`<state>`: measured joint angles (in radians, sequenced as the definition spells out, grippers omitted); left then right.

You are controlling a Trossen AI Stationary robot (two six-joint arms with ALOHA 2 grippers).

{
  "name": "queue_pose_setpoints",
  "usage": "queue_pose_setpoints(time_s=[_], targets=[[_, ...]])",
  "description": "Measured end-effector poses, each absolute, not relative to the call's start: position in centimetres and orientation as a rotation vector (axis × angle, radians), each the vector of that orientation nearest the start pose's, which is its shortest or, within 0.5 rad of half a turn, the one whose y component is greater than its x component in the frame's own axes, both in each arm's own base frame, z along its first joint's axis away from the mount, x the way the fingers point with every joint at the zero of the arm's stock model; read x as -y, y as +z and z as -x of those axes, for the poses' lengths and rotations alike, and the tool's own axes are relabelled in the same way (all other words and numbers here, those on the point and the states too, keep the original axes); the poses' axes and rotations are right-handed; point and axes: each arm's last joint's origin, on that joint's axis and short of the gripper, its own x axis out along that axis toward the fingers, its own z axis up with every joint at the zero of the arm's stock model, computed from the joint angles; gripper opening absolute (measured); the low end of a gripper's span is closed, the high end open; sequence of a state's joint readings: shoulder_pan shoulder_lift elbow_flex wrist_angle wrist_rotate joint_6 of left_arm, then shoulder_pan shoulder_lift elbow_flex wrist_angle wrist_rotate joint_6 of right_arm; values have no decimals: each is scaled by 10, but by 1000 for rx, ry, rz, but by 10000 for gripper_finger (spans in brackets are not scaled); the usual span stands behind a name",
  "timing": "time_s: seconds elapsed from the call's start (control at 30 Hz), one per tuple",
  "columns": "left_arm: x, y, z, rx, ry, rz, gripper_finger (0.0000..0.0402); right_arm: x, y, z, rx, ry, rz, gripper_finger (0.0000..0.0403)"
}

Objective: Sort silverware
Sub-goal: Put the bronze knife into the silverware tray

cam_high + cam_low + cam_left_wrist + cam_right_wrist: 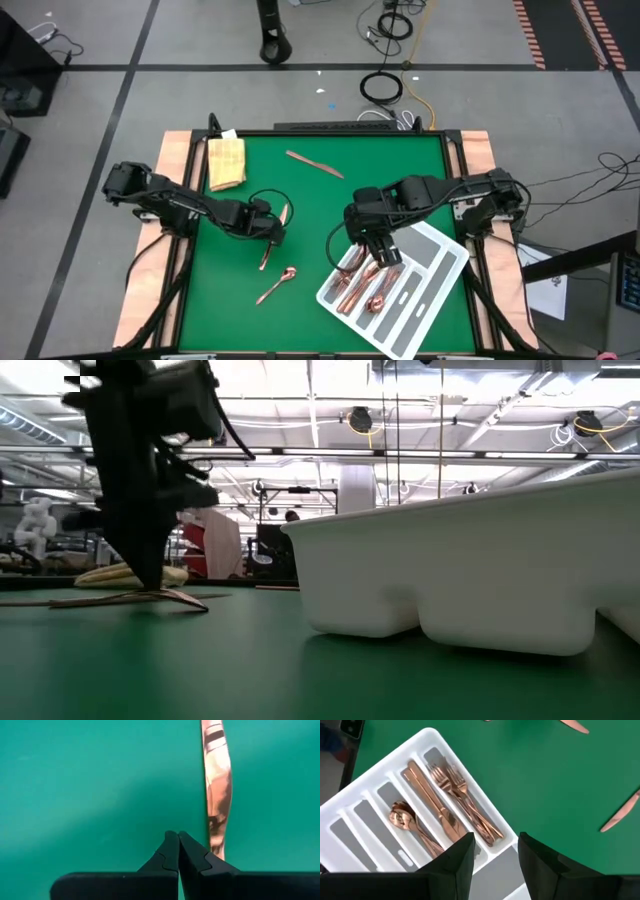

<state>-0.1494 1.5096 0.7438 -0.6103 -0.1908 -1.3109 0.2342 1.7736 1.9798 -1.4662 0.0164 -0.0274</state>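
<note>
**Left fingers pinched shut beside a knife, right arm poised over the tray**

The left gripper [270,232] is down low at the green worktop [320,215], left of centre, and its fingers [170,851] are pressed tight together with nothing between them. A copper knife [217,790] lies flat on the mat just beside the tips; I cannot tell whether it touches them. From table height that arm comes down like a dark post, its tip at the mat.

The right gripper [383,252] hangs over the far-left edge of the white divided tray [440,270], which sits skewed at the right side of the worktop. Its fingers [460,857] are parted and empty.

In the tray, the forks [462,795] fill one slot, the knives [432,795] the next, and the spoons [405,820] a third. Still loose on the mat: a spoon [277,286] near the front edge and another knife [314,163] toward the back. A folded yellow cloth [226,162] rests at the back-left corner.
</note>
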Motion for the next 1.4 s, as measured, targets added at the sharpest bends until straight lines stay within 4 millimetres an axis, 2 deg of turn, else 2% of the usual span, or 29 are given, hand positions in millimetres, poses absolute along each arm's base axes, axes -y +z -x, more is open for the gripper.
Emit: queue_pose_setpoints(time_s=[0.2, 0.4, 0.5, 0.57, 0.63, 0.77, 0.93, 1.03, 1.13, 1.27, 1.4], targets=[[28, 123, -250, -1108, 846, 919, 0, -79, 383, -316, -1240, 210, 162, 141], [27, 129, -262, -1124, 843, 872, 0, -77, 392, -310, -1197, 217, 149, 141], [25, 134, -288, -966, 714, 946, 0, -77, 396, -309, -1165, 216, 143, 141], [22, 131, -290, -947, 690, 948, 0, -77, 398, -309, -1148, 215, 138, 141], [21, 126, -305, -882, 616, 990, 0, -77, 398, -309, -1147, 214, 133, 141], [16, 122, -306, -913, 645, 994, 0, -77, 398, -308, -1152, 203, 118, 141], [8, 136, -296, -894, 726, 956, 0, -78, 396, -318, -1105, 157, 109, 141], [1, 153, -285, -899, 740, 940, 1, -81, 381, -333, -1101, 149, 131, 144], [-2, 177, -270, -958, 636, 910, 14, -80, 355, -352, -1059, 181, 118, 158], [-3, 209, -240, -962, 636, 868, 49, -74, 317, -377, -984, 234, 19, 201], [-5, 231, -209, -950, 696, 808, 80, -62, 272, -393, -1024, 196, -47, 242]])
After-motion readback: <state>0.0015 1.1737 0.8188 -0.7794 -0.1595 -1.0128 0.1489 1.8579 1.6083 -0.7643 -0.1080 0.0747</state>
